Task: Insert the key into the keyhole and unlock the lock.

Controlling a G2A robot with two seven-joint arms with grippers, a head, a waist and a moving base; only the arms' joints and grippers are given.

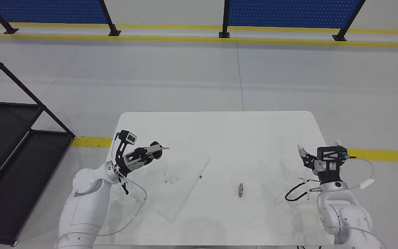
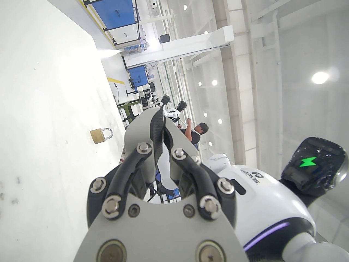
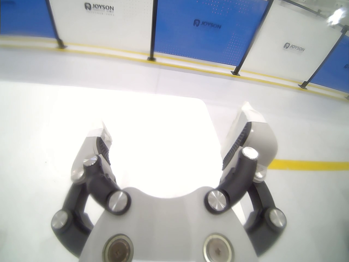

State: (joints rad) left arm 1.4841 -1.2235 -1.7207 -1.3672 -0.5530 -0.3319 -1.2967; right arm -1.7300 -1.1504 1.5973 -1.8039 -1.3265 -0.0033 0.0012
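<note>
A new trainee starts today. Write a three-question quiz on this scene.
1. Fill in: the left gripper has its fingers ___.
2. True or false: the right gripper is open and holds nothing.
3. The padlock lies: A) on the table, between the two arms; B) in the right gripper; C) on the floor.
Key: 1 shut; 2 true; 3 A.

A white table (image 1: 261, 134) stands on a grey floor (image 1: 280, 81) with yellow lines (image 1: 174, 38), bounded by blue fence panels (image 1: 286, 12), with a black rack (image 1: 25, 149) alongside.
</note>
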